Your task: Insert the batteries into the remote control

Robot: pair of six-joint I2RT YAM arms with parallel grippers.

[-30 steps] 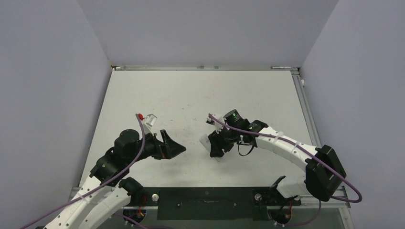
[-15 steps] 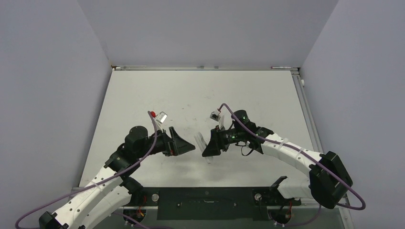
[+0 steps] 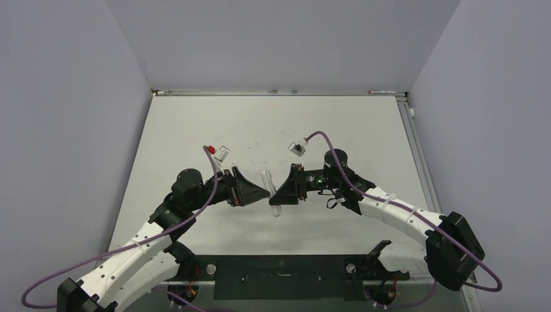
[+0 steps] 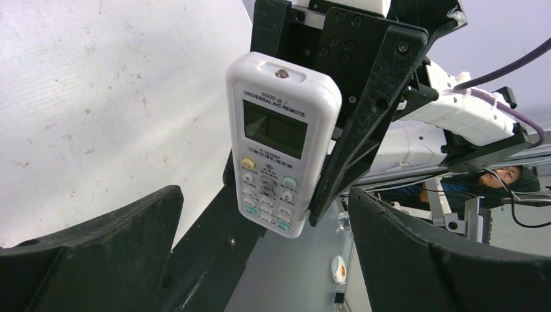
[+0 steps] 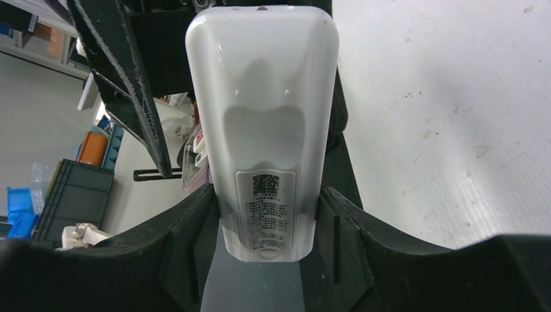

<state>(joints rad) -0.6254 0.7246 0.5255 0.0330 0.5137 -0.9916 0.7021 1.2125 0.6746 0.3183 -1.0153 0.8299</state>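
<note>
Remote control (image 3: 271,194): held up off the table (image 3: 338,123), about midway between the left and right edges and nearer the near edge than the far one.
Right gripper (image 3: 281,193): clamped on the remote control; in the right wrist view one black finger (image 5: 185,244) presses each long side of the lower end.
Remote, back: plain white, with a moulded hollow and a printed label low down. It faces the right wrist camera (image 5: 263,123).
Remote, front: the screen is toward the free end, with rows of buttons below it. It faces the left wrist camera (image 4: 279,140).
Left gripper (image 3: 260,190): fingers spread wide and holding nothing. It points at the remote from the left side, close to it; I cannot tell from above whether it touches.
Left fingers (image 4: 97,250): both sit low in the left wrist view, one on either side of the remote's button end, with a clear gap to it.
Arms: they reach in from the near corners and the two grippers meet nose to nose over the table.
</note>
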